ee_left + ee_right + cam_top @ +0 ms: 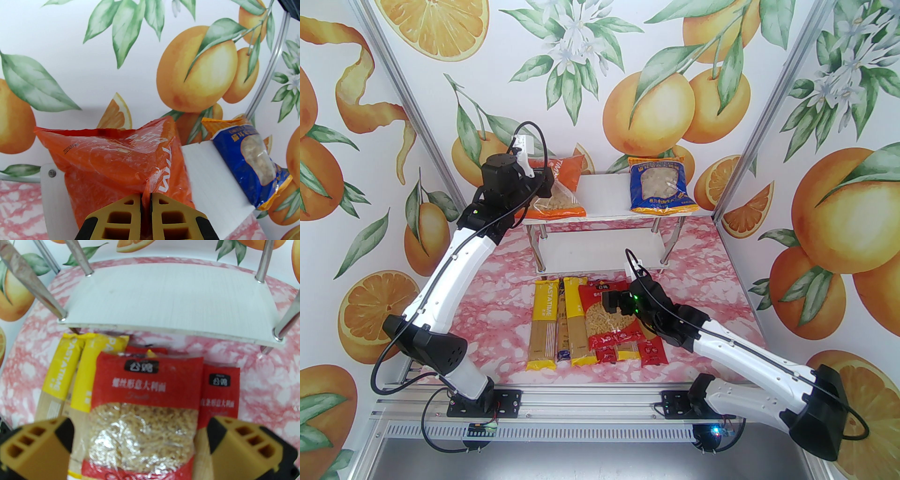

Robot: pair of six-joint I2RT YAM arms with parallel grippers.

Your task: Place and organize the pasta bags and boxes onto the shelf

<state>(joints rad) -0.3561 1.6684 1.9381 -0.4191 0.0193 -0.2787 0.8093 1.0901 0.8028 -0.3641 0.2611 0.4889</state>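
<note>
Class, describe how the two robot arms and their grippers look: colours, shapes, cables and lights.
Both the left arm and right arm have smooth white shells, black joint housings and a thin black cable looping alongside. A small green light glows on each. The left gripper and right gripper have mustard-yellow wedge-shaped fingers with rectangular cut-outs and black trim.

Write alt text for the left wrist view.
The left gripper, shut, pinches a fold of the orange pasta bag resting on the shelf's white top board. A blue pasta bag sits farther along that board, with orange-fruit wallpaper behind.
</note>
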